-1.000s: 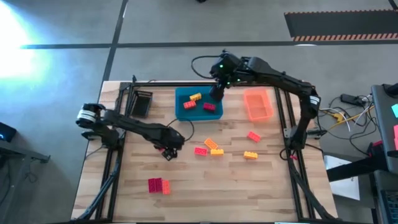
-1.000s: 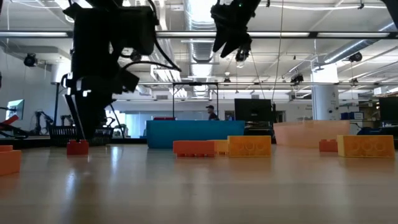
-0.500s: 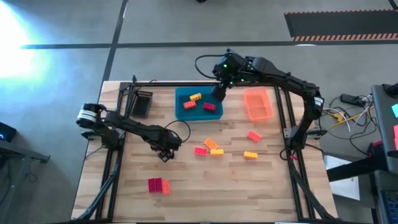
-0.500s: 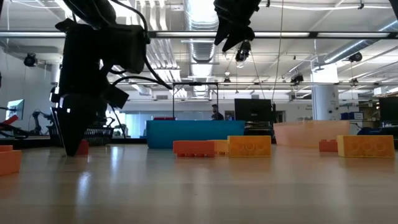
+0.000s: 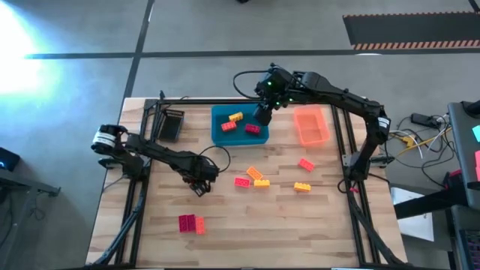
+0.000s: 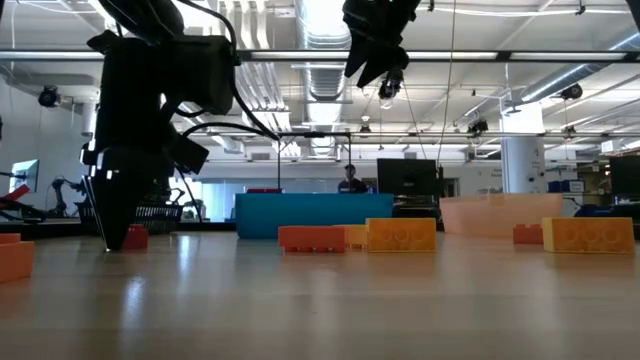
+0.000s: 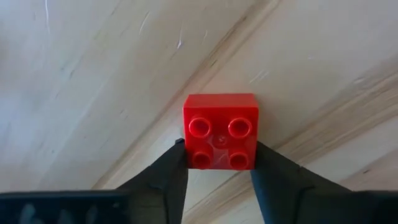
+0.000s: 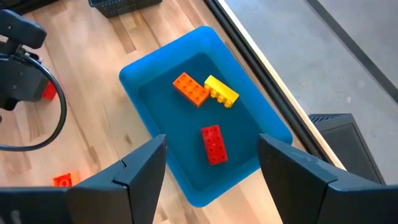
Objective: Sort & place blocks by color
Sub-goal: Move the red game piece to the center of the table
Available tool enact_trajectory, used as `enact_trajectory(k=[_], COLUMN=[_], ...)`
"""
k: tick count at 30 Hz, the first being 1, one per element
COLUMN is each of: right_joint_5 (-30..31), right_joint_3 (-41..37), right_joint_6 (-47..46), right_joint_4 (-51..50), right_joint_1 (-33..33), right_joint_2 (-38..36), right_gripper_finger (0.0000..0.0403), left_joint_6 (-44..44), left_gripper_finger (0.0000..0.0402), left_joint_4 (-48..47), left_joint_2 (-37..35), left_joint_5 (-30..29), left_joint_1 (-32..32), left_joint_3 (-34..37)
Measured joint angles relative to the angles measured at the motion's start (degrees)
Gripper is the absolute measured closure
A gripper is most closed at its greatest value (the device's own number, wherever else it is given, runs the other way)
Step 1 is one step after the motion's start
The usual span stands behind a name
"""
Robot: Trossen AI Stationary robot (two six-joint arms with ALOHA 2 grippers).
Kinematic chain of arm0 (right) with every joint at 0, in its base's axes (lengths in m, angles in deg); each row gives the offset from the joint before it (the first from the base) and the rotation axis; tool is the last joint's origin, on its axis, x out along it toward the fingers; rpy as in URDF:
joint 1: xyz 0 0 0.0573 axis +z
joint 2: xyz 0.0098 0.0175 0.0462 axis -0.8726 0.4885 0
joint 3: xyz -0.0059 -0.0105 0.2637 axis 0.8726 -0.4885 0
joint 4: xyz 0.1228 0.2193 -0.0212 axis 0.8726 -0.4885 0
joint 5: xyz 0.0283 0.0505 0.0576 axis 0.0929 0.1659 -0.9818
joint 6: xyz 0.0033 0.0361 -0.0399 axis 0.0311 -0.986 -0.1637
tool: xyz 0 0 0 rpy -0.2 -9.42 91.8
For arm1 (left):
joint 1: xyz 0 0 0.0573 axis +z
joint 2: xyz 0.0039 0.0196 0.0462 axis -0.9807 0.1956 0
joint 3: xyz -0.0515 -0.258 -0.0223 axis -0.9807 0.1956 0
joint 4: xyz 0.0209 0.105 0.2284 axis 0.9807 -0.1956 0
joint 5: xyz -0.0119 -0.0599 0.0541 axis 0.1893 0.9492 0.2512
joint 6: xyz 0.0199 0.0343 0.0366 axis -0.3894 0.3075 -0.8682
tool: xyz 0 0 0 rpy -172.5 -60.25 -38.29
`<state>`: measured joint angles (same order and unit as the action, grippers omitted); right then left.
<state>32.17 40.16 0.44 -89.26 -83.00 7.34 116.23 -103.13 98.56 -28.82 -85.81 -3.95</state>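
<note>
Trays on a wooden table, workshop beyond

A blue tray [image 5: 219, 133] sits at the far middle of the table [image 5: 247, 225]; an orange tray [image 5: 310, 125] lies to its right, apart from it; a black basket [image 5: 171, 124] stands at the far left; grey floor [image 5: 225, 30] with a striped mat [image 5: 411, 30] lies beyond; a person [image 6: 349, 180] shows far off in the room.

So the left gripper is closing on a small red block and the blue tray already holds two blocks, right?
Not quite: the blue tray holds three blocks, shown in the right wrist view. The left gripper does bracket the small red block.
</note>
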Motion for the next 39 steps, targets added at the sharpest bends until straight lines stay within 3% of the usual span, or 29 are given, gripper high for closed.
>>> enact_trajectory(k=[11, 21, 31, 39], right_joint_5=[0.0, -0.07, -0.87, -10.23], right_joint_3=[-0.02, -0.02, -0.02, -0.02], right_joint_6=[0.37, 2.73, 8.56, 19.59], right_joint_4=[0.09, 4.27, 11.83, 15.81], right_joint_1=[0.05, 3.41, 9.78, 15.68], right_joint_2=[-0.58, -5.0, -6.18, -5.14], right_gripper_finger=[0.0163, 0.0163, 0.0163, 0.0163], left_joint_6=[0.08, 5.05, 4.63, -2.03], left_gripper_finger=[0.0276, 0.0276, 0.0276, 0.0276], left_joint_4=[0.87, 4.76, 21.52, 43.09], left_joint_2=[-1.09, -15.75, -30.65, -34.93], left_joint_5=[0.54, -3.75, -12.8, -12.93], left_joint_1=[0.01, 0.0, 0.0, 0.0], left_joint_3=[-0.83, -1.13, 0.53, 1.2])
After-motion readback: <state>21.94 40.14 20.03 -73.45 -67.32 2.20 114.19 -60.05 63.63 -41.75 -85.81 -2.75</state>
